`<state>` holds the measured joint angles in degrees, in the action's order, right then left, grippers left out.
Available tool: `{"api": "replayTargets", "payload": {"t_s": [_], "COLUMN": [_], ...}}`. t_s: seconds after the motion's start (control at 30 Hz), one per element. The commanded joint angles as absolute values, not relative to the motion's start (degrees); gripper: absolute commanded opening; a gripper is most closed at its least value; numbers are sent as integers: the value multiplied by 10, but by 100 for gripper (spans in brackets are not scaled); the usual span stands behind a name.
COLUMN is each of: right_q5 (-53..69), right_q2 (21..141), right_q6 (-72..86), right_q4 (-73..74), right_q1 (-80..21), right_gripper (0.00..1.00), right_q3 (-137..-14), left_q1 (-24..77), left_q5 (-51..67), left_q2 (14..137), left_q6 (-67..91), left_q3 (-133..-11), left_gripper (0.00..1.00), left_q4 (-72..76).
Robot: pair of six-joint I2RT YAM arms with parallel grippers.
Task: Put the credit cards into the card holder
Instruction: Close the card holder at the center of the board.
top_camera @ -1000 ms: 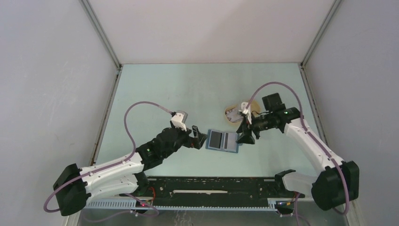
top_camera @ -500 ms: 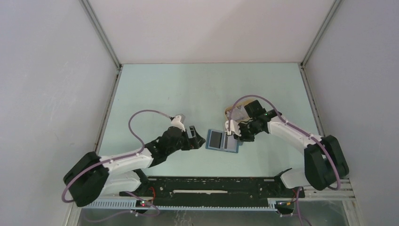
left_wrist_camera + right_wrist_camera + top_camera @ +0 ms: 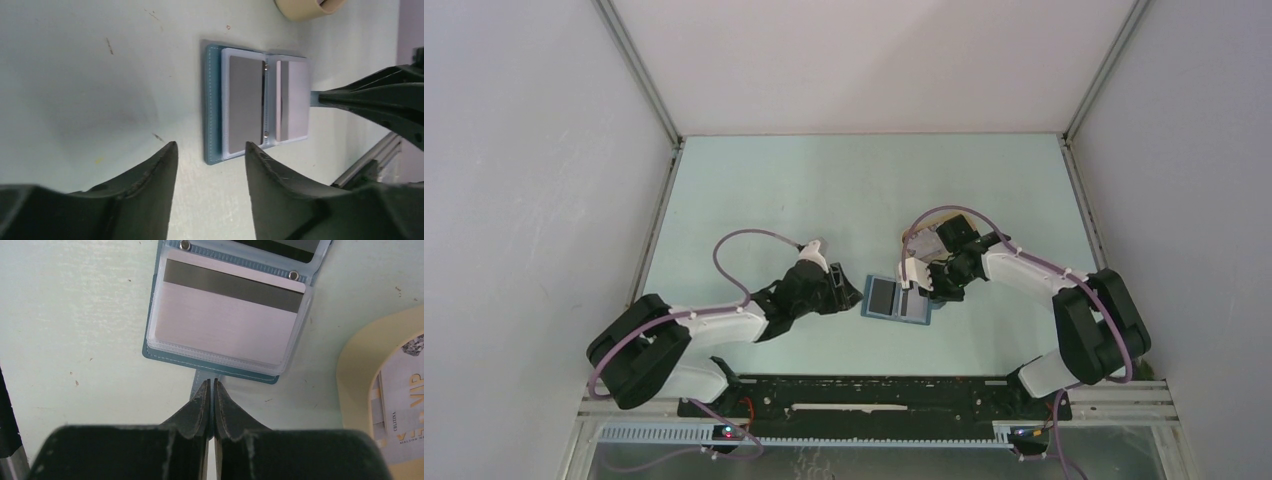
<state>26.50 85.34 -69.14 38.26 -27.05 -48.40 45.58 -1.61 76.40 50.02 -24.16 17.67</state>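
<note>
The teal-blue card holder [image 3: 898, 298] lies open and flat on the table. Its clear pockets hold credit cards: a dark one [image 3: 246, 105] in the left half and a whitish one with a dark stripe [image 3: 227, 305] in the right half. My right gripper [image 3: 210, 381] is shut on the holder's small teal flap tab [image 3: 201, 374] at the right edge. My left gripper [image 3: 210, 145] stands open just left of the holder [image 3: 214, 115], nothing between its fingers. Another printed card [image 3: 400, 405] lies in the beige tray.
A beige oval tray [image 3: 913, 240] sits just behind the holder, close to my right wrist; its rim [image 3: 357, 355] shows to the right of the right fingers. The black rail of the arm bases [image 3: 874, 395] runs along the near edge.
My right gripper dropped from the tray side to the holder's right edge and shut on its tab. My left gripper crept a little toward the holder and its jaws narrowed.
</note>
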Motion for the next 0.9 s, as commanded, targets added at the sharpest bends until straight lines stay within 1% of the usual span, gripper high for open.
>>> {"api": "replayTargets", "payload": {"t_s": [0.0, 0.13, 0.3, 0.37, 0.47, 0.6, 0.87], "right_q5": [260, 259, 259, 260, 263, 262, 259], "right_q2": [857, 860, 865, 870, 874, 875, 882], "right_q6": [-690, -688, -687, -687, -687, -686, -684], "right_q4": [378, 380, 383, 388, 393, 393, 394], "right_q1": [-275, -275, -275, -275, -275, -276, -275], "right_gripper": [12, 11, 11, 9, 8, 8, 7], "right_q3": [-502, -502, -504, -508, -511, -511, -512], "left_q1": [451, 451, 452, 451, 451, 451, 452], "left_q5": [-54, -18, 20, 13, -19, -41, -6], "left_q2": [748, 752, 798, 815, 827, 835, 881], "left_q6": [478, 469, 466, 461, 448, 431, 426], "left_q3": [-282, -291, -313, -322, -338, -354, -379], "left_gripper": [50, 33, 23, 16, 10, 9, 10], "left_q4": [145, 168, 193, 187, 156, 120, 121]}}
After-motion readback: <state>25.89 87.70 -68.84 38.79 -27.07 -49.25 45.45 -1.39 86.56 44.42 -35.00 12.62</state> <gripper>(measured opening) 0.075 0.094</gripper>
